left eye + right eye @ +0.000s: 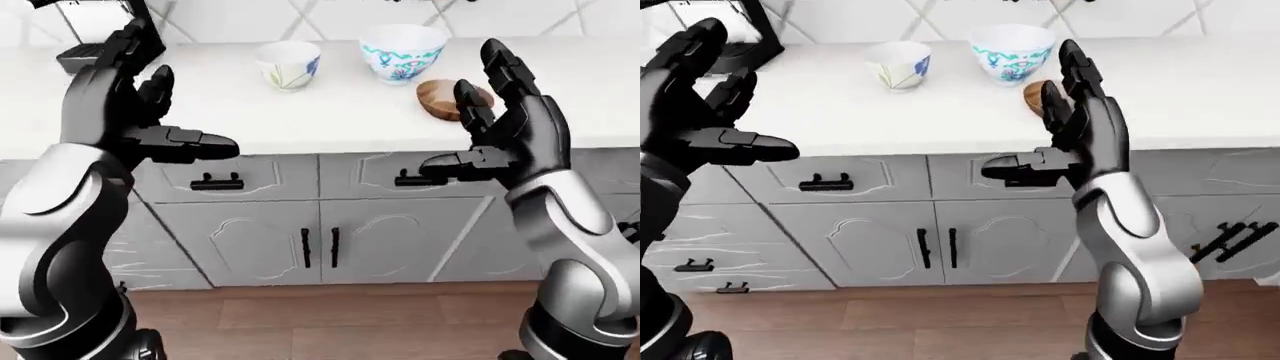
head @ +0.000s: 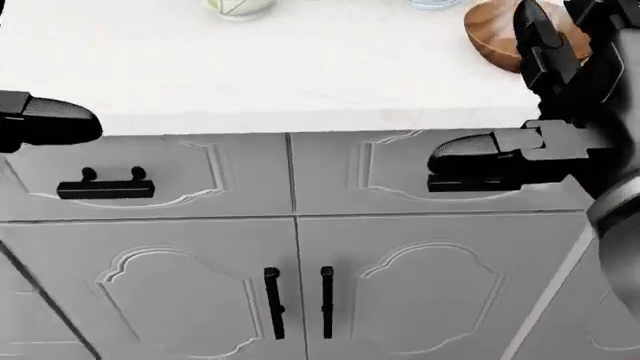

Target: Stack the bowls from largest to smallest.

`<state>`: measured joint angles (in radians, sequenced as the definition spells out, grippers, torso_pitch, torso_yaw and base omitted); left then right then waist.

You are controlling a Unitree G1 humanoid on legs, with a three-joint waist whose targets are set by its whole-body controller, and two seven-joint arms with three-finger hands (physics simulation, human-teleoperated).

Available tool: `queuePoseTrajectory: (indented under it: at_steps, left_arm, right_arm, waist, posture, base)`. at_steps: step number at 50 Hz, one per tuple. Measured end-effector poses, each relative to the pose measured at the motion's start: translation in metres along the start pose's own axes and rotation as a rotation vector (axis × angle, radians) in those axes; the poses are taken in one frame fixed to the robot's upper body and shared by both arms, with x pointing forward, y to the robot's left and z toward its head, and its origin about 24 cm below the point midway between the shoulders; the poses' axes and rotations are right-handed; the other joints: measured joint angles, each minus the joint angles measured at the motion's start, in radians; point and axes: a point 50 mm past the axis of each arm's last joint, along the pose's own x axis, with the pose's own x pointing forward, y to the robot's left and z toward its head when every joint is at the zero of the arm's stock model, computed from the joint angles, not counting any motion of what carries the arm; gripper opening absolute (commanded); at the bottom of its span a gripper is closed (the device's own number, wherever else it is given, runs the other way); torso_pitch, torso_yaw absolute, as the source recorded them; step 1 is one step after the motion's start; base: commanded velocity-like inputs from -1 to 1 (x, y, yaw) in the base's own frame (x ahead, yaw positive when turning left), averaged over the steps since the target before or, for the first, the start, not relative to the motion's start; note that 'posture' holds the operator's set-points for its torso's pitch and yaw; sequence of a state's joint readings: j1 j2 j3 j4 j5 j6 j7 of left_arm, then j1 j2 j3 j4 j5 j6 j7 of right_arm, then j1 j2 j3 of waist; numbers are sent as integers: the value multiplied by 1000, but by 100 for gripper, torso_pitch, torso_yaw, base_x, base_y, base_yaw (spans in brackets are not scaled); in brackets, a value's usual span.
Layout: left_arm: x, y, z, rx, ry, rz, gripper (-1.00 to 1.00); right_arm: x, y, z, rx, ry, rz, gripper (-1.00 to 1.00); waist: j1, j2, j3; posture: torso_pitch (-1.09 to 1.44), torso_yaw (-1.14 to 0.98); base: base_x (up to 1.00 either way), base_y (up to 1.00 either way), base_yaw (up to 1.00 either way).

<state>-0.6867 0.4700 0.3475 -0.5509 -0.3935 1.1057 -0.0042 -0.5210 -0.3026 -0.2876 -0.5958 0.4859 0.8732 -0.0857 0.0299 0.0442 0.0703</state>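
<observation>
Black three-finger hands, both raised before the cabinet, each empty with fingers spread and thumb pointing inward: left hand [image 1: 135, 112] at the left of the left-eye view, right hand [image 1: 505, 127] at its right. Grey cabinet fronts [image 1: 320, 225] below them, two drawers with black bar handles over paired doors with upright black handles; wood-plank floor [image 1: 330, 315] at the bottom of the view. White countertop [image 1: 330, 112] above the cabinet. Wooden bowl [image 1: 440, 97], brown, lying on the countertop just past the right hand's fingers, partly hidden by them and not held; in the head view it sits at the top right, again behind that hand. White bowl with teal and red pattern [image 1: 402, 51], the largest of the three, standing further up the countertop, up and left of the wooden bowl, near it but apart. Small white bowl with leaf and blue motif [image 1: 288, 64], left of the patterned one, well apart from both hands. Dark appliance [image 1: 100, 37] at the top left corner; tiled wall [image 1: 250, 19] behind.
</observation>
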Motion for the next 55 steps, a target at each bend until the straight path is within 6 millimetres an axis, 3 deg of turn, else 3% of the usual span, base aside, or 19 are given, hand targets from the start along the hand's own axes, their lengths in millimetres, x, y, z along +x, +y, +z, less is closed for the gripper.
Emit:
queuePoseTrajectory:
  at_steps: [2, 4, 6, 9, 12, 13, 16, 23, 28, 30, 32, 36, 38, 41, 42, 44, 47, 52, 55]
  left_arm:
    - [-1, 6, -3, -4, 15, 34, 100]
    - [-1, 8, 0, -1, 14, 50, 100]
    - [-2, 10, 7, 8, -26, 67, 100]
    - [-3, 2, 14, 13, -69, 33, 100]
    - [-2, -5, 14, 11, -72, -10, 100]
    - [-3, -8, 10, 5, -58, -25, 100]
    - [-2, -11, 4, 4, -11, -52, 100]
    - [-6, -2, 17, 7, -82, -11, 100]
    - [-3, 0, 8, -2, -33, -14, 100]
    - [-3, 6, 0, -14, 18, 14, 100]
    - [-2, 10, -1, -13, 39, 34, 100]
    - [-6, 7, 16, 2, -51, 24, 100]
    - [-8, 5, 20, 4, -84, 15, 100]
    - [-8, 2, 22, -1, -99, 2, 100]
    - [-7, -1, 16, -6, -79, -11, 100]
    - [-4, -5, 4, -9, -10, -37, 100]
    - [-3, -3, 5, -7, 4, -35, 100]
    - [-8, 2, 24, 6, -95, -2, 100]
    - [-8, 8, 14, -5, -55, 33, 100]
  right_arm:
    - [1, 7, -2, 16, 19, 36, 100]
    - [2, 9, -3, 18, 35, 57, 100]
    - [3, 11, 1, 19, 23, 73, 100]
    - [-2, 2, 9, 10, -21, 33, 100]
    - [-3, -4, 14, 10, -60, -7, 100]
    - [-5, -7, 11, 12, -51, -18, 100]
    - [-5, -10, 6, 17, -19, -35, 100]
    - [-4, -2, 13, 13, -59, 0, 100]
    - [-3, -1, 15, 14, -46, 3, 100]
    - [-1, 6, 9, 16, -6, 35, 100]
    - [-2, 10, 13, 5, -9, 63, 100]
    - [-5, 7, 32, -5, -106, 50, 100]
    - [-6, 5, 37, -8, -136, 37, 100]
    - [-6, 3, 38, -9, -149, 25, 100]
    - [-7, 0, 34, -3, -131, 13, 100]
    - [-5, -4, 22, 6, -71, -8, 100]
    - [-4, -5, 20, 2, -54, -9, 100]
    - [-5, -2, 33, 9, -127, 7, 100]
    - [-7, 3, 27, 34, -96, 40, 100]
  waist:
    - [23, 4, 13]
    - [40, 3, -12]
    - [28, -44, -18]
    - [2, -108, 38]
    - [-46, -159, 26]
    - [-47, -147, 25]
    - [-30, -123, -16]
    - [-22, -78, -34]
    - [-14, 13, -22]
    - [12, -7, 6]
    - [16, -5, -10]
    - [-1, -33, -44]
    - [-9, -49, -43]
    - [-32, -101, -21]
    - [-42, -94, -13]
    - [-52, -88, -27]
    - [-50, -69, -36]
    - [-46, 30, -24]
    - [-26, 0, -11]
  posture:
    - [0, 0]
    - [0, 0]
    - [0, 0]
    - [0, 0]
    - [0, 0]
    - [0, 0]
    - [0, 0]
    - [0, 0]
    - [0, 0]
    - [0, 0]
    - [0, 0]
    - [0, 0]
    - [0, 0]
    - [0, 0]
    - [0, 0]
    - [0, 0]
    - [0, 0]
    - [0, 0]
    - [0, 0]
  base:
    - [0, 0, 100]
    - [0, 38, 50]
    - [46, 38, 0]
    - [89, 36, 0]
    - [90, 35, 0]
    - [90, 35, 0]
    - [86, 35, 0]
    - [34, 35, 0]
    - [0, 9, 0]
    - [0, 19, 0]
    - [0, 23, 0]
    - [0, 23, 0]
    - [0, 46, 0]
    - [0, 77, 0]
    - [0, 66, 0]
    - [0, 62, 0]
    - [0, 45, 0]
    - [0, 13, 0]
    - [0, 0, -27]
